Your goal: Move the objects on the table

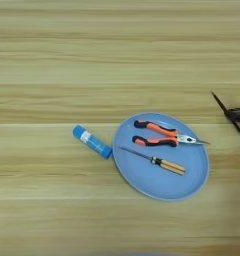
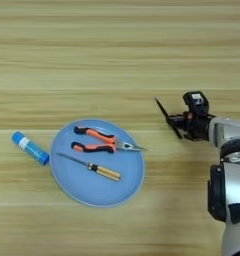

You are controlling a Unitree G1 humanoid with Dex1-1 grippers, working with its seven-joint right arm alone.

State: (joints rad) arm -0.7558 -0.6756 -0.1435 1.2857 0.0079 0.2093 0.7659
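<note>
The orange-and-black pliers (image 1: 164, 135) lie on the round blue plate (image 1: 142, 180), tips pointing right. Just in front of them on the same plate rests the thin screwdriver (image 1: 159, 162) with its yellow-and-black handle to the right. A blue glue stick (image 1: 92, 142) lies on the wooden table (image 1: 52, 65), touching or nearly touching the plate's left rim. My right gripper (image 2: 176, 107) hovers to the right of the plate, apart from it, open with its black fingers (image 2: 167, 119) spread and nothing between them.
The silver forearm (image 2: 232, 165) comes up along the right edge in the right eye view. Bare wood stretches behind, left of and in front of the plate.
</note>
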